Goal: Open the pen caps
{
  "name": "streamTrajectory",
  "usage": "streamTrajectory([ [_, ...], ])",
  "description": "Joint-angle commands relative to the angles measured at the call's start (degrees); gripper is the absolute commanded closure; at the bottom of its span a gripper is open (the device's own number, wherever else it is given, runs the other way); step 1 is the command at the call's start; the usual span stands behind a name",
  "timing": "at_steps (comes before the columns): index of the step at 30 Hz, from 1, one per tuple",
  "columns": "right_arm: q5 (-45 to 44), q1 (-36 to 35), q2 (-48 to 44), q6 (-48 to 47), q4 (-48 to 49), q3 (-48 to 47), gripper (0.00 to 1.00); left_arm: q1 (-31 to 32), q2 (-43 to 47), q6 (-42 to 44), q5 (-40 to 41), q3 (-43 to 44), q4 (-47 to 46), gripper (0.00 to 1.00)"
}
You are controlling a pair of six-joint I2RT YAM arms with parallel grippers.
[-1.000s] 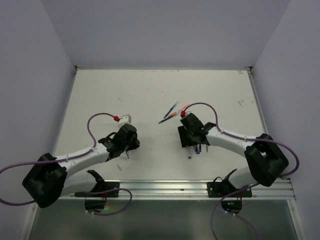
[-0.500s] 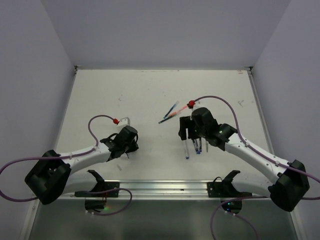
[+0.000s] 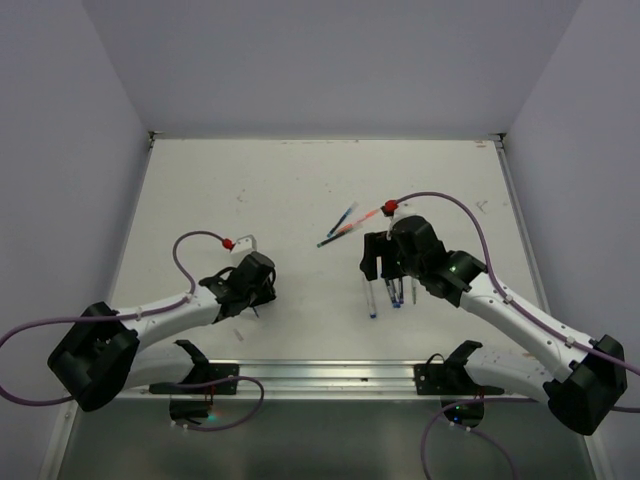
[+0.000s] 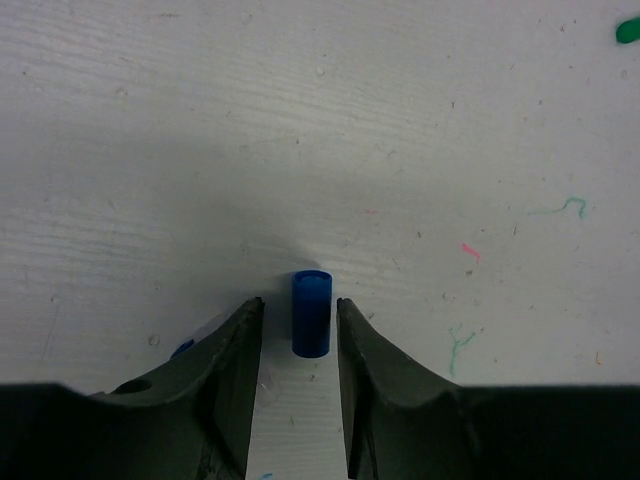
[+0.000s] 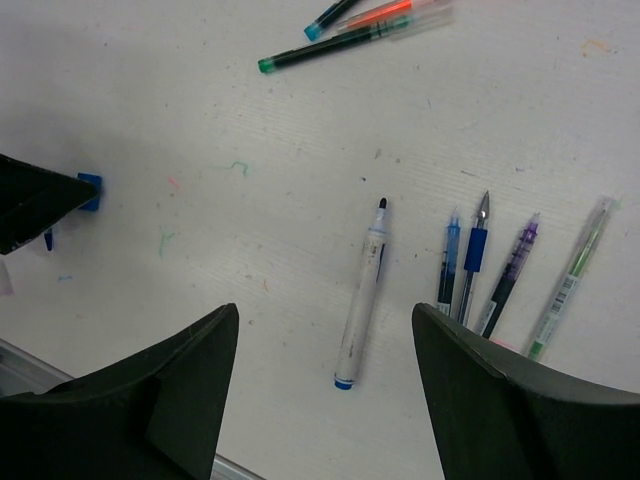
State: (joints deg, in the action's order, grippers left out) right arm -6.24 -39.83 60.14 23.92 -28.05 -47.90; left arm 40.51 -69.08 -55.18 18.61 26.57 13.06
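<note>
A short blue pen cap [image 4: 311,312] lies on the table between the tips of my left gripper [image 4: 299,302], with a narrow gap on each side. The jaws are slightly open and do not touch it. In the top view the left gripper [image 3: 255,290] is low over the table at the left. My right gripper [image 5: 325,308] is wide open and empty above an uncapped white marker [image 5: 362,300]. It hovers over that marker in the top view [image 3: 385,268]. The blue cap also shows at the left of the right wrist view [image 5: 90,190].
Several uncapped stick pens, blue, purple and green [image 5: 474,255], lie side by side right of the marker. A green pen [image 5: 330,45], an orange-red one [image 5: 385,15] and a teal one lie together farther back [image 3: 345,225]. Walls enclose the table on three sides.
The right arm has raised its gripper higher over the pens. The left gripper has hardly moved.
</note>
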Motion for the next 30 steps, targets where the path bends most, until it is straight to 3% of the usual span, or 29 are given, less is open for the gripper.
streamTrajectory([
  [1,0.79,0.2,-0.55,-0.81,-0.07,-0.36,0.26,0.18,1.66,-0.99,2.39,0.5,4.87,0.61],
  [8,0.88,0.11,0.15,-0.1,0.28,0.61,0.26,1.06,5.97,2.79,3.18,7.34,5.41,0.56],
  [9,0.7,0.19,0.15,-0.02,0.28,0.53,0.26,1.41,6.84,3.75,3.27,8.23,4.79,0.49],
  [14,-1.93,0.2,0.68,1.48,-2.0,-0.53,0.16,1.68,6.86,10.6,1.78,13.32,-1.96,0.38],
  [20,-6.05,0.2,2.08,4.9,-5.59,-3.25,0.04,1.68,-8.23,21.77,-5.16,24.47,-8.13,0.36],
  [25,-13.79,0.2,3.67,8.32,-11.22,-7.11,0.05,1.33,-18.97,29.24,-7.97,33.71,-12.09,0.37],
  [30,-13.98,0.28,2.45,9.74,-13.26,-8.09,0.1,0.45,-33.56,35.83,-8.42,50.05,-7.71,0.45],
])
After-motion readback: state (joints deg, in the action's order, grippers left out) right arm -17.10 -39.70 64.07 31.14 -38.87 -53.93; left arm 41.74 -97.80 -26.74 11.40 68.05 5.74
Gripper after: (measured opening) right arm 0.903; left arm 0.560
